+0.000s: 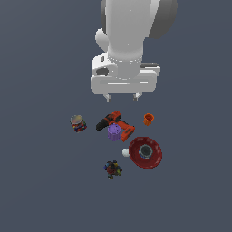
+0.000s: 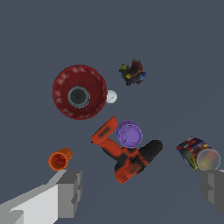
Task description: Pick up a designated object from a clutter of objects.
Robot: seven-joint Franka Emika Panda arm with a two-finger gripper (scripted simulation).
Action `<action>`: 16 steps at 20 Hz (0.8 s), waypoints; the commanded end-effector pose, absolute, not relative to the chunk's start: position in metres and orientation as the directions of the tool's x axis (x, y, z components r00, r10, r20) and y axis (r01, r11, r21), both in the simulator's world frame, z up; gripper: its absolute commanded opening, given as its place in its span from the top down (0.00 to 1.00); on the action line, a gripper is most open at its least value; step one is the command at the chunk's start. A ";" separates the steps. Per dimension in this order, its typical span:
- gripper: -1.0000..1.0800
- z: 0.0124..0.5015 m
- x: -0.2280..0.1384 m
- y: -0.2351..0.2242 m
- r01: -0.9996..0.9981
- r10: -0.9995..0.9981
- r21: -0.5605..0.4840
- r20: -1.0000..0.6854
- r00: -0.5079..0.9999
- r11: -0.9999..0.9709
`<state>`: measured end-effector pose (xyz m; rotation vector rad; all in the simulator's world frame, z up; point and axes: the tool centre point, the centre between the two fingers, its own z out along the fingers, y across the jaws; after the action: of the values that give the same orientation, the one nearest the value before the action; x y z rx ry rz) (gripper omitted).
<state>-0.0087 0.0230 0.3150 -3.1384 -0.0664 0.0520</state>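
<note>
White and bulky, the arm (image 1: 129,36) hangs over the dark bench (image 1: 41,181) with its end effector (image 1: 122,96) spread open, holding nothing, well above the clutter. Largest on the bench is the red bowl (image 1: 145,152), with a round grey-topped object inside it. Next comes the orange-and-black drill (image 1: 114,123), lying on its side. The multicoloured can (image 1: 78,123) lies well apart toward the exterior view's left. The purple cup (image 1: 114,132) sits tucked against the drill's handle, mouth down, almost directly beneath the open fingers and apart from them. The orange cup (image 1: 148,119) rests beyond the drill toward the exterior view's right. A dark multicoloured lump (image 1: 112,169) lies alone, and a small white object (image 1: 126,152) touches the bowl's edge.
</note>
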 end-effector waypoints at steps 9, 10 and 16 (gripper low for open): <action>0.04 0.316 -0.001 0.011 0.010 0.010 0.018 -0.027 1.000 -1.000; 0.04 0.317 0.000 0.010 0.009 0.008 0.019 -0.027 1.000 -1.000; 0.04 0.314 0.000 0.011 0.001 0.001 0.018 -0.027 1.000 -1.000</action>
<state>-0.0002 0.0109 0.3152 -3.1594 -0.0079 0.0419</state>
